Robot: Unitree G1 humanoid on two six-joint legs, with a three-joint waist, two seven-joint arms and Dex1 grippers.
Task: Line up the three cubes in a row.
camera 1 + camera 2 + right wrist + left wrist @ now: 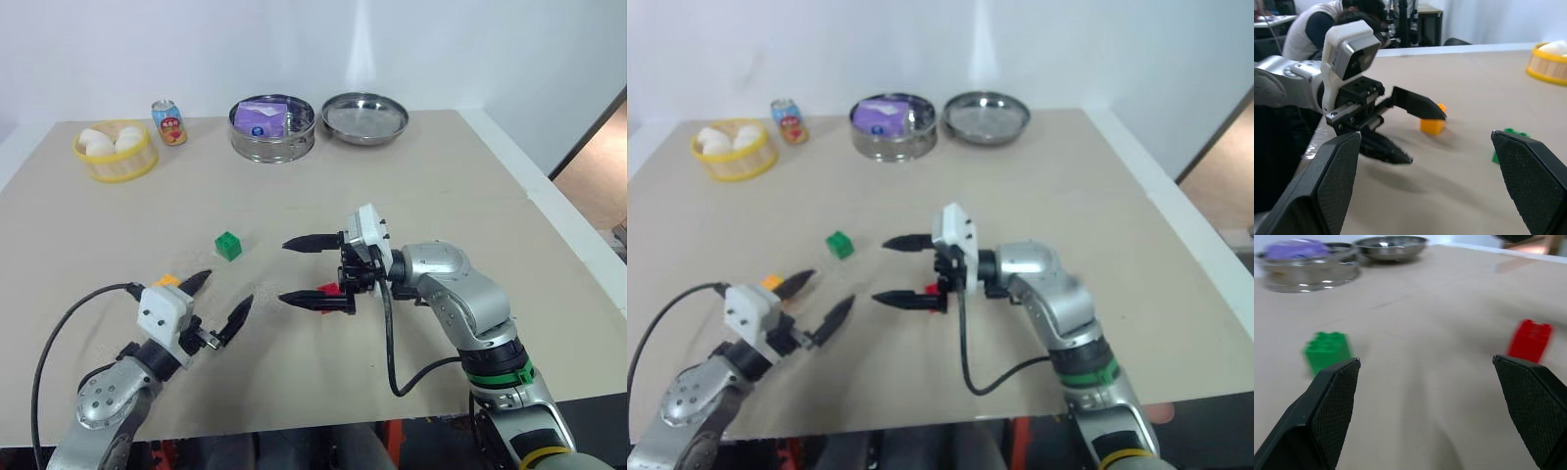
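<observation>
Green cube [227,245]: taken as landmark on counter [441,206]. Red cube [1530,340]: right of it, seemingly under right tool [299,270], spread wide, empty. Yellow-orange cube [1432,123]: nearer-left, beside left tool [217,301], likewise wide. Row judged unformed; another grasp was needed.

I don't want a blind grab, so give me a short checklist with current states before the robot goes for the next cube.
1. Left gripper open, nothing held: ok.
2. Right gripper open, nothing held: ok.
3. Green cube free on the table: ok.
4. Red cube free, partly behind the right gripper from above: ok.
5. Orange cube beside the left gripper, touching or not: cannot tell.
6. Cubes in a row: not ok.
</observation>
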